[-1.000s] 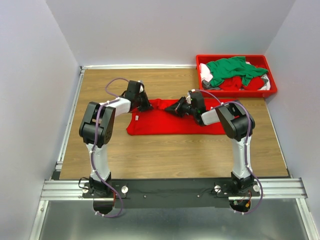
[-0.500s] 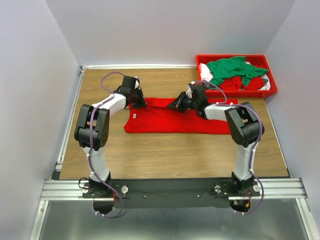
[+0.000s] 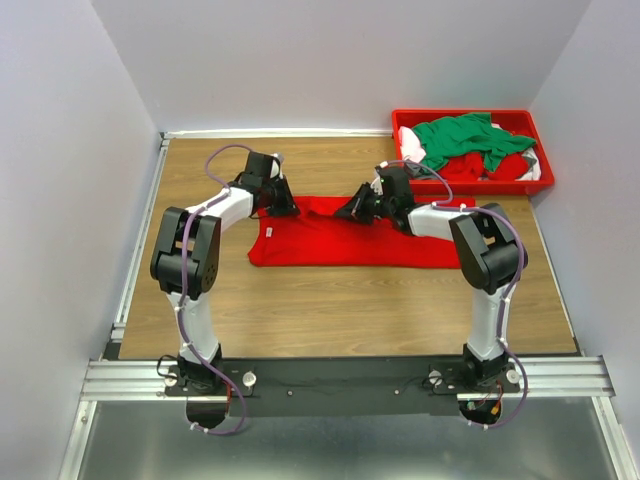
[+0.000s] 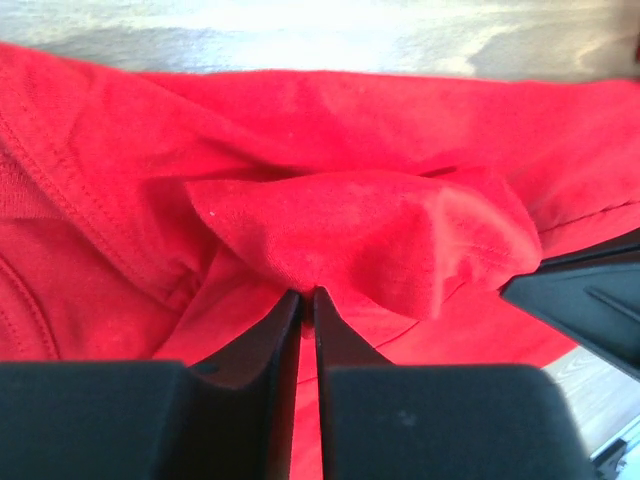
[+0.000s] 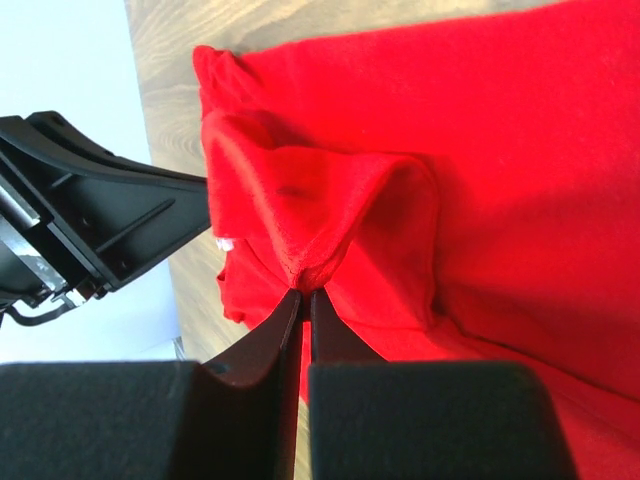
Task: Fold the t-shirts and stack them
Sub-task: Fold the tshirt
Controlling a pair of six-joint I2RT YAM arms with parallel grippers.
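Observation:
A red t-shirt (image 3: 350, 245) lies spread as a wide band across the middle of the table. My left gripper (image 3: 284, 207) sits at its far left edge and is shut on a raised fold of the red cloth (image 4: 360, 225); in the left wrist view the left gripper (image 4: 307, 292) has cloth pinched at its tips. My right gripper (image 3: 349, 211) is shut on the far edge a little to the right, and in its own view the right gripper (image 5: 304, 292) pinches a peaked fold (image 5: 320, 215). More t-shirts, a green one (image 3: 465, 135) on top, fill the bin.
The red plastic bin (image 3: 465, 113) stands at the far right corner of the table. The left gripper's black body (image 5: 100, 220) shows close beside the right one. Bare wood (image 3: 350, 310) lies between the shirt and the arm bases.
Both arms have lifted a little and the two grippers now sit slightly higher above the table. The shirt has shifted a little to the left.

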